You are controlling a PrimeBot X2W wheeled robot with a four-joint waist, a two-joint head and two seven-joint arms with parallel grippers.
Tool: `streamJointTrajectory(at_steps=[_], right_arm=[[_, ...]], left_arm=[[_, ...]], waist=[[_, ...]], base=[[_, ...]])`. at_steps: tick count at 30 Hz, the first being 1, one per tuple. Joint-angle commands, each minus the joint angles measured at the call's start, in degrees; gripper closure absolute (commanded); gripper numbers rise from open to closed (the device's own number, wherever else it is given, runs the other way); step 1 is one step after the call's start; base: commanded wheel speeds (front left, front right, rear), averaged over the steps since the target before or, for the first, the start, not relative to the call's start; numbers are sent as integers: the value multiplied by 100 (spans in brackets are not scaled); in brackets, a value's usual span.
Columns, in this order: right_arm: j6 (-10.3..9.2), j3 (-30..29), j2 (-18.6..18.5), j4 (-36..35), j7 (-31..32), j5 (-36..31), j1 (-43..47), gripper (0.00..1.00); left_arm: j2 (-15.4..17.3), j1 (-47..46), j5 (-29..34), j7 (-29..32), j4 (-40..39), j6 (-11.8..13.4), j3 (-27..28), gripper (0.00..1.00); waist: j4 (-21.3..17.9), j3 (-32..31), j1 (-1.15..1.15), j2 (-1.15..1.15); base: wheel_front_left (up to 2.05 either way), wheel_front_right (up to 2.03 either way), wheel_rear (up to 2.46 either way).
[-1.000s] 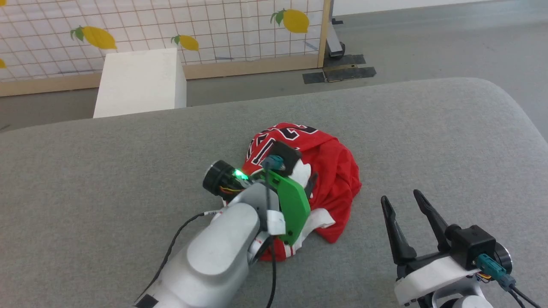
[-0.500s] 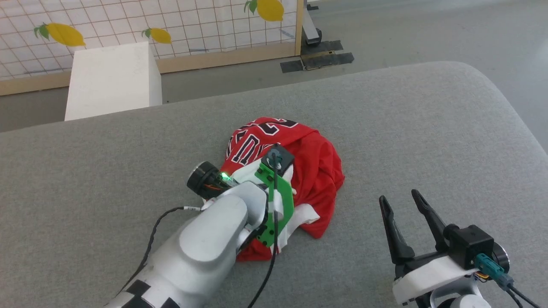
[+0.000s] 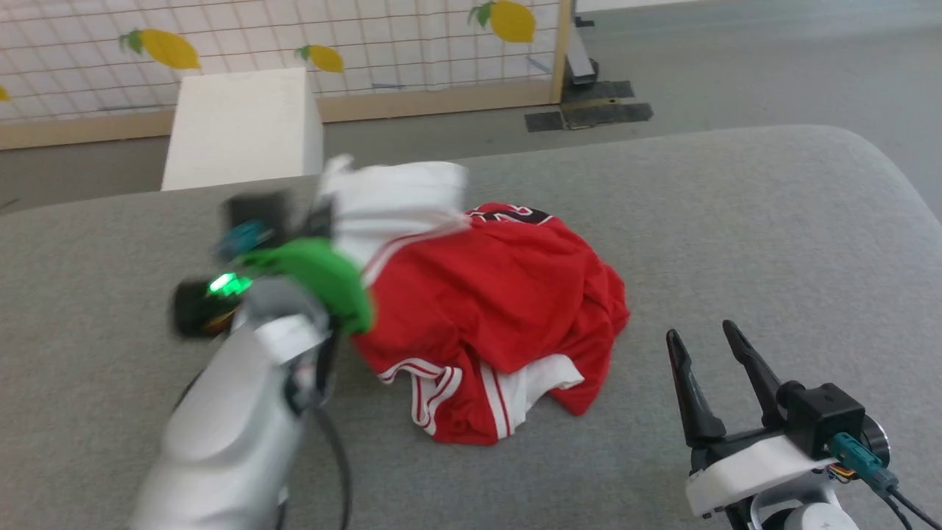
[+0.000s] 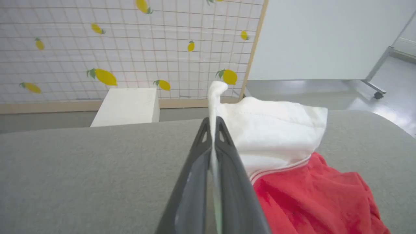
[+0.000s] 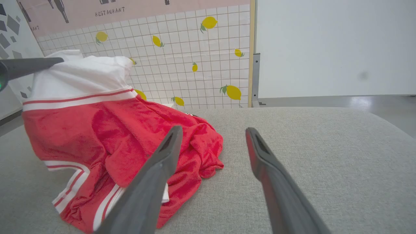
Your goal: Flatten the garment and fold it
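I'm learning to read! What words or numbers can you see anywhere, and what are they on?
"RESTAURANT": on the pink banner, in the right wrist view.
Black letters on the red garment, in the head view: crumpled and partly hidden, so they can't be read.
Slanted letters farther left on the banner: too small and cut off to read.

A grey fabric-covered table [image 3: 736,221] spans the lower frame, and beyond its far edge are a white box [image 3: 243,125] at upper left, a wood-framed grid panel [image 3: 88,73] printed with yellow lemons, grey floor [image 3: 773,66] and a plain white wall [image 5: 325,45].
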Motion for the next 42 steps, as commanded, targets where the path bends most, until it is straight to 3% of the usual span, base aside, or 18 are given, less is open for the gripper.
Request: streamJointTrajectory(at_steps=[1,6,10,12,15,17,23,27,35,36,37,38,39,42], right_arm=[[-9,-16,5,-43,1,3,13,0],[-9,-6,5,-99,67,-27,38,0],[-9,21,5,-119,124,-25,19,0],[-9,59,5,-123,181,-9,24,0],[-9,129,5,-95,354,13,51,0],[-9,275,5,-39,675,23,104,0],[-9,738,5,151,1680,36,114,0],[-9,929,5,291,2392,53,-169,0],[-9,1043,5,771,3834,79,-614,0],[-9,1041,5,813,3986,101,-617,5],[-9,1050,5,840,4145,139,-614,56],[-9,1042,5,841,4235,155,-605,72],[-9,1025,5,803,4260,162,-597,100],[-9,839,5,600,3958,185,-549,100]], left_arm=[[188,399,-133,-151,-129,152,189,100],[635,1673,-521,-376,-640,654,894,100],[715,2487,-804,-405,-874,866,1211,100],[617,2754,-1006,-467,-996,749,1281,0],[454,2956,-1233,-720,-1109,530,1396,0],[312,2999,-1231,-1224,-1184,343,1560,0],[33,2930,-364,-1447,-1540,234,1788,0],[-383,2932,402,-1451,-1914,40,2069,0],[-866,2908,1027,-1452,-1900,-413,2319,0],[-892,2909,1048,-1452,-1872,-446,2346,0],[-917,2906,1080,-1452,-1843,-484,2376,0],[-934,2907,1101,-1452,-1821,-511,2401,0],[-951,2914,1113,-1452,-1788,-543,2435,0],[-977,2919,1153,-1452,-1692,-618,2519,0]], waist=[[250,-63,0,0],[537,-76,0,0],[700,-61,0,0],[765,-51,0,0],[830,-36,0,0],[920,-10,0,0],[1152,133,0,0],[1343,358,0,0],[1655,657,0,0],[1665,664,0,0],[1672,668,0,0],[1670,663,0,0],[1654,647,0,0],[1564,551,0,0]], base=[[0,0,0],[0,0,0],[0,0,0],[0,0,0],[0,0,0],[0,0,0],[0,0,0],[0,0,0],[0,0,0],[0,0,0],[0,0,0],[0,0,0],[0,0,0],[0,0,0]])
